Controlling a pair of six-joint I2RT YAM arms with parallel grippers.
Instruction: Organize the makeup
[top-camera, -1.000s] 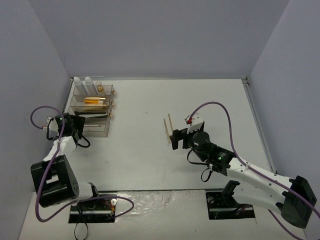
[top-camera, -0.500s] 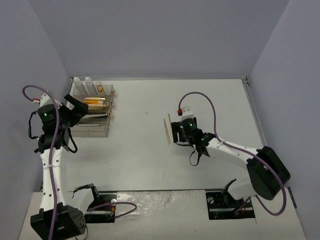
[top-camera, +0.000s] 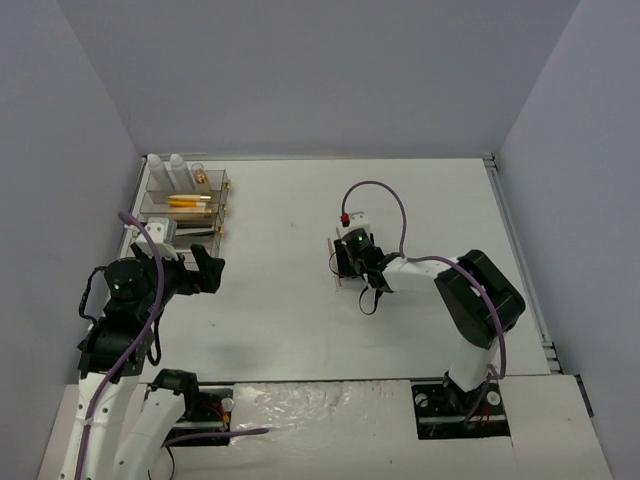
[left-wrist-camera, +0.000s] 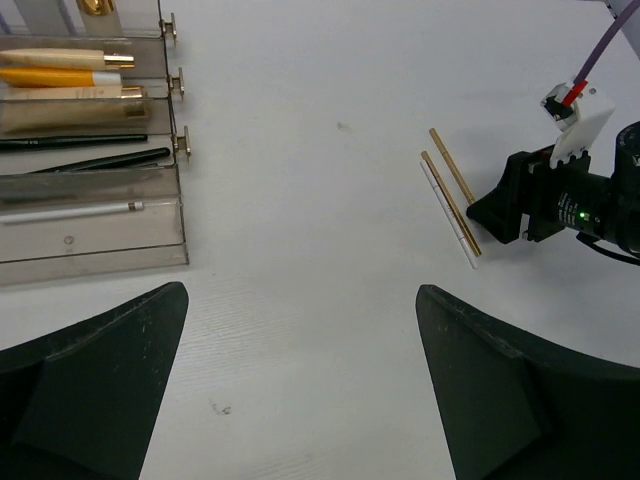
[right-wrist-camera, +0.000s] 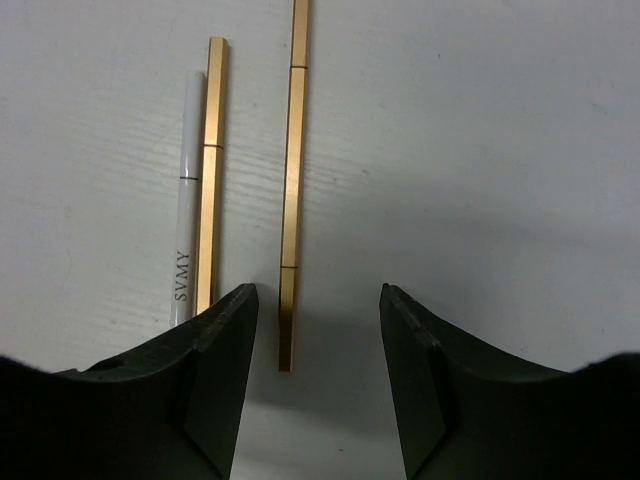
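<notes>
Three thin sticks lie side by side on the white table: a long gold one, a second gold one and a white one; they also show in the left wrist view. My right gripper is open, low over the table, its jaws either side of the long gold stick's near end, not touching it. My left gripper is open and empty over bare table. Beige and orange tubes, black brushes and a white pencil lie in the acrylic box.
The clear tiered drawer box stands at the back left, with two white bottles and a gold-capped vial on its rear tier. Grey walls close in the table. The right arm lies beside the sticks.
</notes>
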